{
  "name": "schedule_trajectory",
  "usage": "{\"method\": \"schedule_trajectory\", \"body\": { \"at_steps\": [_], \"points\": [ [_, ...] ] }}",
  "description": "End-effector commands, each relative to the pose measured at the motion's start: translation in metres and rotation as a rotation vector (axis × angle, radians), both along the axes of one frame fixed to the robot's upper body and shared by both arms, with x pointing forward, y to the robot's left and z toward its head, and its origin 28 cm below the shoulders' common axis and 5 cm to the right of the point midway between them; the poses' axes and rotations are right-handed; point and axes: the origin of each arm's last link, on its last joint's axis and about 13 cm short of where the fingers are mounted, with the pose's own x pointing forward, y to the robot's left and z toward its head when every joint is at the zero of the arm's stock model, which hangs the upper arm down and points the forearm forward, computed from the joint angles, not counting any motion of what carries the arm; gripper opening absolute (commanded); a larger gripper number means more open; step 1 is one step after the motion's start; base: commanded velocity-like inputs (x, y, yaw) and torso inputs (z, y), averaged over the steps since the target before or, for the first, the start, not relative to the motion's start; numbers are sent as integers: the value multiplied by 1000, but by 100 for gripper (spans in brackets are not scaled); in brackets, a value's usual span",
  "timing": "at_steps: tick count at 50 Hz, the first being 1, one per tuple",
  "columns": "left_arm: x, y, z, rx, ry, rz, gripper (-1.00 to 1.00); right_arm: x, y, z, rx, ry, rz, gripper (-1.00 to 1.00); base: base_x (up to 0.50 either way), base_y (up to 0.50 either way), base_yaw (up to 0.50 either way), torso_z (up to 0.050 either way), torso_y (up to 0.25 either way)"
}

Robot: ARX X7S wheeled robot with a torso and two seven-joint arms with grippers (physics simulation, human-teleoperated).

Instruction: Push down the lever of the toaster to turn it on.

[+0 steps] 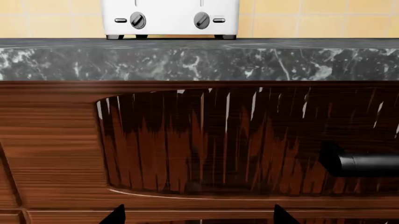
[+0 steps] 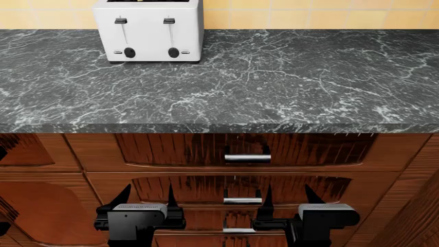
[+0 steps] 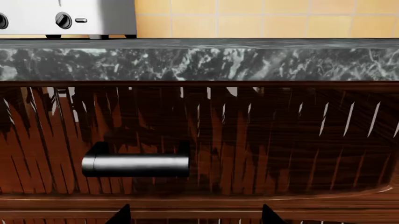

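The boxy white four-slot toaster (image 2: pixel 148 31) stands left of centre on the dark grey marbled stone worktop (image 2: pixel 288 77), against the yellow tiled wall (image 2: pixel 309 13) at the worktop's back edge and well away from its front edge. On the toaster's front face, the small dark grey flat lever tab (image 2: pixel 121 21) on the left sits at the top of its thin vertical slot, level with the matching right-hand twin tab (image 2: pixel 168 21); below them are two round black knobs (image 2: pixel 129 52), each with a small button beside it. In the left wrist view only the lower part of the toaster shows, resting on its short dark feet at the worktop's back edge, with both knobs in sight and the lever tabs cut off above. Below the worktop's front edge are glossy reddish-brown wooden drawer fronts (image 2: pixel 171 149) with short cylindrical metal handles (image 2: pixel 248 158). Both arms hang low in front of these drawers, well below the worktop and far from the toaster. The black left gripper (image 2: pixel 146 198) has its two pointed fingers spread apart and holds nothing; the black right gripper (image 2: pixel 288 198) likewise has its fingers apart and empty. Neither gripper touches a drawer handle.
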Motion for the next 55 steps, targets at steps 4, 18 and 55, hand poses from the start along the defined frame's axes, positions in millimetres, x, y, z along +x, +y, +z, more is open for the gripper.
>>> {"method": "schedule_trajectory", "body": {
  "at_steps": [4,18,55],
  "points": [
    [6,0,2,-9,26,0,100,4,-1,0,-17,3,-42,100,0,0,0,0,0],
    [16,2,110,-31,-221,7,100,5,-4,82,-69,-257,-93,100,0,0,0,0,0],
    [30,-5,209,-98,-293,-125,100,17,-4,160,-80,-344,-38,100,144,73,0,0,0]
  ]
}}
